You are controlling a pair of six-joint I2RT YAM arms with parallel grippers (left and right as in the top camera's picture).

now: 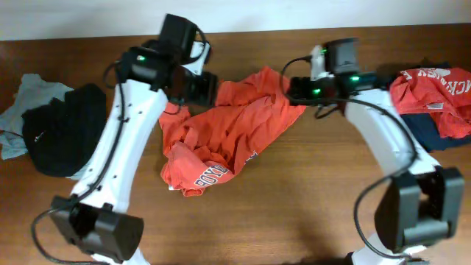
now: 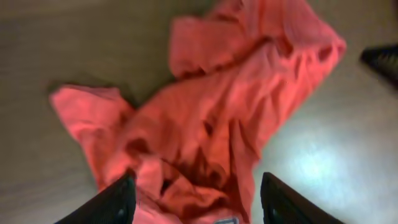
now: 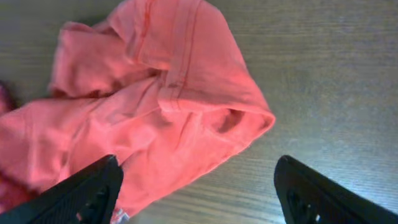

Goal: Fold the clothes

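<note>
The clothes' main piece, an orange-red T-shirt (image 1: pixel 228 132), lies crumpled at the table's middle, with white lettering showing at its near hem. My left gripper (image 1: pixel 202 88) hovers over the shirt's far left part. In the left wrist view its fingers (image 2: pixel 117 200) stand wide apart, open, with rumpled shirt (image 2: pixel 211 124) below and between them. My right gripper (image 1: pixel 294 88) is at the shirt's far right corner. It is open too (image 3: pixel 196 174), one finger (image 3: pixel 93 190) over the cloth (image 3: pixel 155 106), the other over bare wood.
A black garment (image 1: pixel 62 129) lies on a pale grey-blue one (image 1: pixel 20 103) at the left edge. At the right edge a red garment with white lettering (image 1: pixel 434 88) rests on a navy one (image 1: pixel 434 131). The table (image 1: pixel 294 199) is brown wood.
</note>
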